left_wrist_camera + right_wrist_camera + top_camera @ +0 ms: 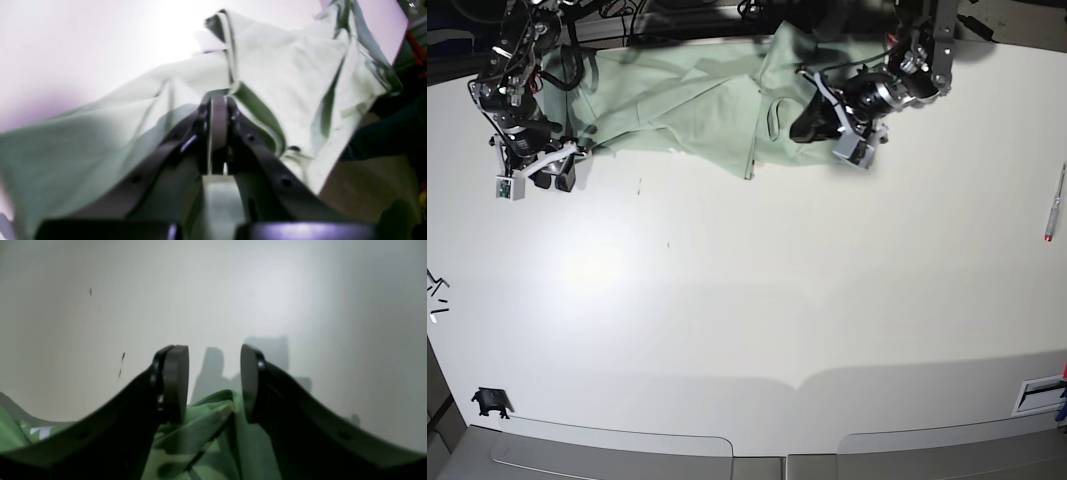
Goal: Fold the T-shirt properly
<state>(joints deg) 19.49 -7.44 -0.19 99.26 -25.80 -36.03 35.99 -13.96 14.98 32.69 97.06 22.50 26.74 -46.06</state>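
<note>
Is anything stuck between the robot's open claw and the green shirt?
No, nothing visible. The right gripper hangs open right above the T-shirt, with only bare table around. The left gripper already pinches the cloth.

Robot lab, bare white table [757, 330], two cabled arms, wrist cameras

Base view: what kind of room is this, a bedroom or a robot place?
Most likely a robot lab or test bench, not a bedroom. Two robot arms reach over a big bare white table, a pale green T-shirt lies crumpled at its far edge, and loose cables run behind.
</note>
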